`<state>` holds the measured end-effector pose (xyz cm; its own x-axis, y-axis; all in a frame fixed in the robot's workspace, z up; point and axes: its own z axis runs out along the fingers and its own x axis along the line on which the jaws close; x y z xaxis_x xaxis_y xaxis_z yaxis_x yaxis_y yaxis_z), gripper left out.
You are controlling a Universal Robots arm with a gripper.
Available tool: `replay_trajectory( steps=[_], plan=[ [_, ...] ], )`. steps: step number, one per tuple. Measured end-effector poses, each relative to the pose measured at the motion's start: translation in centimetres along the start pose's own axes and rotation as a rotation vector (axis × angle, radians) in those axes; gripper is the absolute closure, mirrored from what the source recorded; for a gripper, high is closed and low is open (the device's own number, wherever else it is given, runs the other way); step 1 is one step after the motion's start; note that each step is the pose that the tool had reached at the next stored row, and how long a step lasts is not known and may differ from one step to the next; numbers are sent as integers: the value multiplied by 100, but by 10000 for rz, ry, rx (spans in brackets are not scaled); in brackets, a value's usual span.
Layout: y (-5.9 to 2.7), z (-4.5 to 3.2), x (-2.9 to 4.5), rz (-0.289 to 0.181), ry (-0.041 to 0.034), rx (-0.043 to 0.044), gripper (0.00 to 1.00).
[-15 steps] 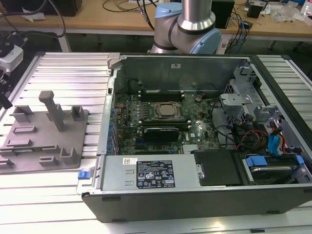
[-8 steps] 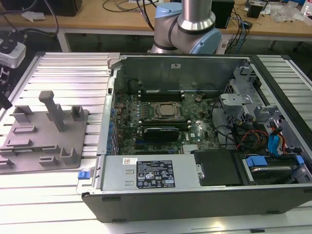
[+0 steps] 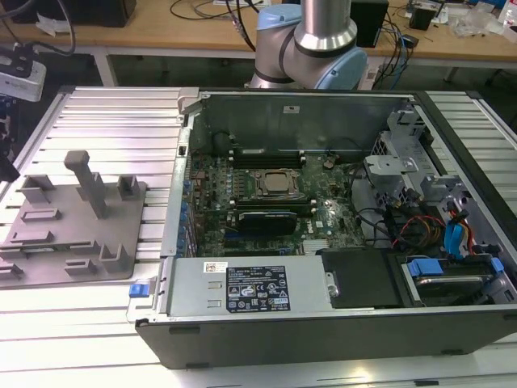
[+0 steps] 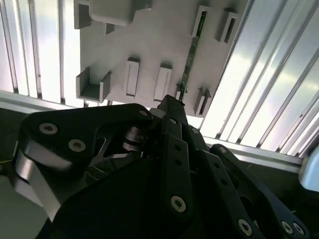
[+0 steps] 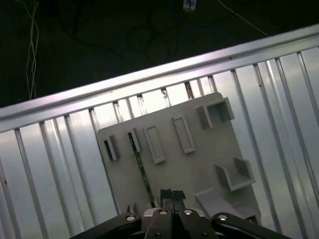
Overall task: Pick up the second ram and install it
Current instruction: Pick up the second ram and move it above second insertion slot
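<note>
Green second ram (image 5: 140, 167) on edge in grey tray (image 5: 199, 167); prob light, stiff, fragile, grip edges. Fingers (image 5: 165, 195) closed, empty.

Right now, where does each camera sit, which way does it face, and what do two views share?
Exterior view: off the arm, looking down on the computer case and grey tray; arm joints show beyond.
First wrist view: on the arm, looking past the end effector onto the tray.
Second wrist view: likewise, from another angle.
Both wrist views share the second ram.
</note>
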<state>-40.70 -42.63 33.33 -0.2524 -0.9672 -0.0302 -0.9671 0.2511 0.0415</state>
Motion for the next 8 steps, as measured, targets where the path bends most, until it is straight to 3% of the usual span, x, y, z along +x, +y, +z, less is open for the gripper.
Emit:
replay_trajectory(
  steps=[3,4,5,8],
  plan=[
    [0,7,0,-176,7,-4,92],
    [-1,29,1,-557,22,-16,92],
    [-2,67,2,-900,38,-27,92],
    [-8,202,6,-1172,49,-35,92]
  ],
)
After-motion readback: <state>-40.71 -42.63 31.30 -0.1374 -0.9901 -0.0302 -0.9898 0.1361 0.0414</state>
